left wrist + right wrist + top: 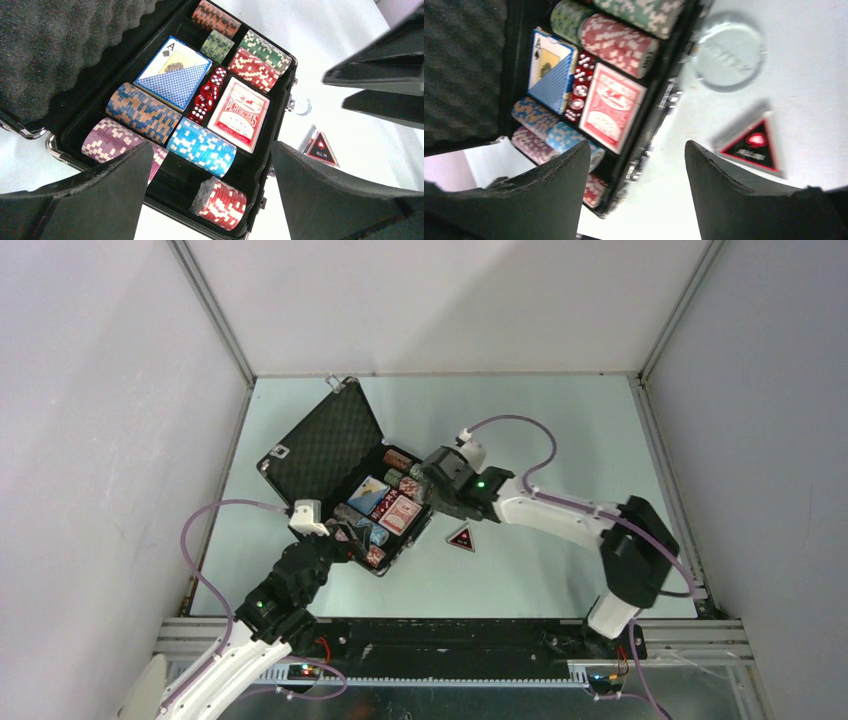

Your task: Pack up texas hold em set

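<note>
The black briefcase (325,445) lies open on the table, its foam lid (60,45) leaning back to the far left. Its tray holds several chip stacks, a blue card deck (175,72), a red card deck (239,120) and red dice (207,95) between them. A short red chip stack (222,202) sits in the near corner. My left gripper (338,536) (212,150) hangs open over the tray's near end, holding nothing. My right gripper (425,488) (636,145) is open and empty over the case's right edge. The black-red triangle (461,538) (751,147) lies on the table right of the case.
A clear round disc (729,57) (302,106) lies on the table beside the case's right edge, just beyond the triangle. White enclosure walls (120,440) stand on the left, back and right. A metal rail (450,635) runs along the near edge.
</note>
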`<action>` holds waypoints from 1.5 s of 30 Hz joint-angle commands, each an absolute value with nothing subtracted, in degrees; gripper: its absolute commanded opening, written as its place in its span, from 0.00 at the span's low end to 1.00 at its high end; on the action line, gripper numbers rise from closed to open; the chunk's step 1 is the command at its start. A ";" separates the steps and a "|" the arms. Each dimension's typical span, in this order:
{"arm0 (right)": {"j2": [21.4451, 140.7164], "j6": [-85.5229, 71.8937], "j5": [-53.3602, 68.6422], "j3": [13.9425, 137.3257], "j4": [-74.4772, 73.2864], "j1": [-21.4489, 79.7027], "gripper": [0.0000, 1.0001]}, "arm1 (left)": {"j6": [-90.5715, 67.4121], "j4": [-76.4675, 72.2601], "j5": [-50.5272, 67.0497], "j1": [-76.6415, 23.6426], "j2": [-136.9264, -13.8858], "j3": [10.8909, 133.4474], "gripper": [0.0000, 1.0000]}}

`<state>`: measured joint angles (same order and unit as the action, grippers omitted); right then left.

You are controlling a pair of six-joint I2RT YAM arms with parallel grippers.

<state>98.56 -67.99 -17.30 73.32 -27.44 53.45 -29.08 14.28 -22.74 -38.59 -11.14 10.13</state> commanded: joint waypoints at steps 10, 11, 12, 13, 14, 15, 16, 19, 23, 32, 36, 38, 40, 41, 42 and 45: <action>85.21 -26.96 -13.19 59.17 -21.11 48.58 0.83 | -28.50 11.45 -21.47 -38.23 -10.67 10.53 0.96; 85.54 -25.13 -12.31 59.16 -20.57 47.92 0.84 | -28.49 11.44 -21.46 -38.21 -10.64 10.49 0.96; 86.36 -22.30 -9.69 59.22 -20.22 47.42 0.87 | -28.48 11.50 -21.49 -38.18 -10.64 10.53 0.96; 86.95 -21.08 -6.47 59.23 -19.29 46.27 0.89 | -28.48 11.47 -21.51 -38.15 -10.55 10.50 0.96; 88.25 -19.42 -4.86 59.21 -18.79 45.63 0.91 | -28.45 11.45 -21.55 -38.19 -10.50 10.51 0.96; 88.95 -18.68 -2.27 59.18 -17.48 44.35 0.92 | -28.42 11.56 -21.54 -38.16 -10.36 10.53 0.96; 90.51 -17.63 -1.57 59.47 -17.09 43.84 0.93 | -28.37 11.54 -21.54 -38.19 -10.28 10.45 0.96; 94.44 -15.99 -1.55 60.77 -16.25 42.38 0.93 | -28.39 11.75 -21.54 -38.18 -9.76 10.41 0.96; 98.79 -14.80 -3.26 63.94 -16.36 42.02 0.99 | -28.30 12.08 -21.51 -38.20 -8.72 10.16 0.96; 104.42 -12.17 -3.49 66.43 -16.51 41.95 1.00 | -28.21 11.93 -21.17 -38.23 -7.21 9.71 0.96; 106.43 -11.50 -3.26 69.25 -18.85 41.98 1.00 | -28.09 11.88 -21.07 -38.17 -7.09 9.75 0.96; 107.49 -11.38 -4.03 70.42 -20.19 42.23 1.00 | -27.96 12.03 -21.14 -38.21 -6.90 9.76 0.96; 108.36 -11.12 -4.05 71.17 -20.94 42.12 1.00 | -28.15 12.15 -21.29 -38.23 -6.62 9.73 0.96; 109.00 -11.10 -4.16 71.40 -21.56 42.10 1.00 | -28.18 12.24 -21.41 -38.23 -6.53 9.74 0.96; 109.39 -11.08 -4.19 71.95 -21.81 42.17 1.00 | -28.20 12.27 -21.47 -38.23 -6.47 9.71 0.96; 111.39 -11.35 -4.67 73.33 -23.34 42.18 0.97 | -28.21 12.30 -21.47 -38.15 -6.38 9.68 0.97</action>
